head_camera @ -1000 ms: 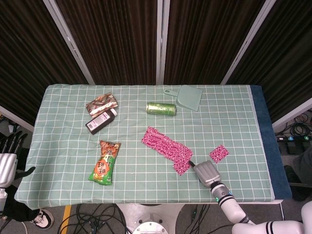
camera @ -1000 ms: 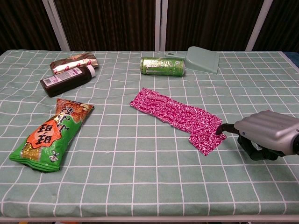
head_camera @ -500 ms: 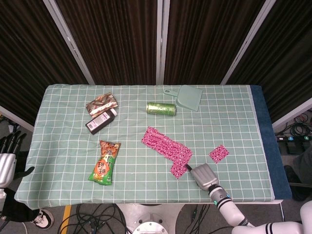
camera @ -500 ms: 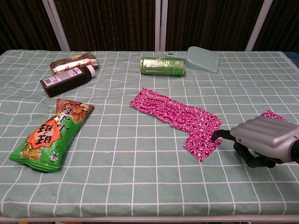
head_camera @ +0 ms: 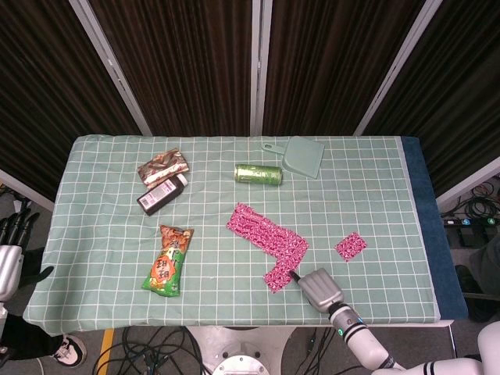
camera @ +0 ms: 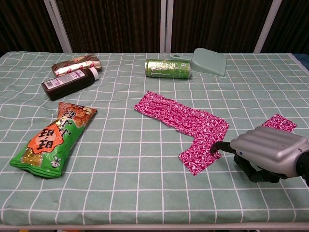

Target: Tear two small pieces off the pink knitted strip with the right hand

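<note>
The long pink knitted strip (head_camera: 267,233) lies flat near the middle of the green checked cloth surface (head_camera: 109,226), slanting from upper left to lower right. At its near end a separate small pink piece is being slid out toward the front edge. The silver right hand (camera: 268,153) sits low at the front right of the surface, just beside that piece. Its dark fingertip (camera: 216,145) touches the edge of the piece, and the other fingers are curled under; I cannot tell if it really grips the cloth or only presses on it. One small pink knitted piece (head_camera: 351,246) lies alone to the right, apart from the strip. The left hand (head_camera: 11,250) is off the left side of the surface, fingers pointing up and a little apart, holding nothing. Farther back sit a green drink can (camera: 167,68) on its side, a pale green plastic dustpan (camera: 208,62), a dark brown bottle (camera: 70,82) lying down and a shiny brown wrapper (camera: 76,65). A green and orange snack bag (camera: 53,137) lies at the front left.
</note>
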You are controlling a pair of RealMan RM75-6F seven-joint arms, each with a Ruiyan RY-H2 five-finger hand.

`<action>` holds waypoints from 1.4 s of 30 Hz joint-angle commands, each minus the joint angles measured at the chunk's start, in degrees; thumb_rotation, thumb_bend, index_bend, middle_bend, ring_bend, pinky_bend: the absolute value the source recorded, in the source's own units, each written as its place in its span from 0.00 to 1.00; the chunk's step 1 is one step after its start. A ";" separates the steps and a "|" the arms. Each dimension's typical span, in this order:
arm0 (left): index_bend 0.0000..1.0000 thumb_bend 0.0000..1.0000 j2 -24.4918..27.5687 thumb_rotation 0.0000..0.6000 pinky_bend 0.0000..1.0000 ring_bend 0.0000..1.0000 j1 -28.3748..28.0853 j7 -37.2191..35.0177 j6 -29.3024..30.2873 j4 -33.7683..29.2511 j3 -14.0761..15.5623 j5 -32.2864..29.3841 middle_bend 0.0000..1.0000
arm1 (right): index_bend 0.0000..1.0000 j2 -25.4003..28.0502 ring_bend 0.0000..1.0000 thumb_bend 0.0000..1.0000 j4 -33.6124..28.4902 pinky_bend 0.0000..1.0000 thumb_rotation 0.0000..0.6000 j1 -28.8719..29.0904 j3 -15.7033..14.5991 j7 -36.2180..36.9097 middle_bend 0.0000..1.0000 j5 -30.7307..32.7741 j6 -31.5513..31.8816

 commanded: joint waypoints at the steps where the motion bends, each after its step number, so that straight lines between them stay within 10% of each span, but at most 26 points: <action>1: 0.06 0.09 0.05 1.00 0.09 0.00 0.00 -0.14 0.05 0.02 0.02 0.11 0.00 | 0.15 -0.33 0.89 1.00 -0.45 0.79 1.00 -0.06 -0.34 -0.28 0.93 -0.56 0.05; 29: 0.06 0.09 1.87 1.00 0.09 0.00 0.68 -1.46 0.65 -0.86 -0.77 -1.29 0.00 | 0.16 -5.49 0.89 1.00 1.33 0.79 1.00 2.37 2.46 -1.53 0.93 0.68 -1.48; 42: 0.06 0.09 1.31 1.00 0.09 0.00 0.68 -1.15 1.17 -0.38 -0.81 -0.71 0.00 | 0.16 3.52 0.89 1.00 -1.97 0.79 1.00 -1.87 3.51 9.25 0.93 -10.21 6.49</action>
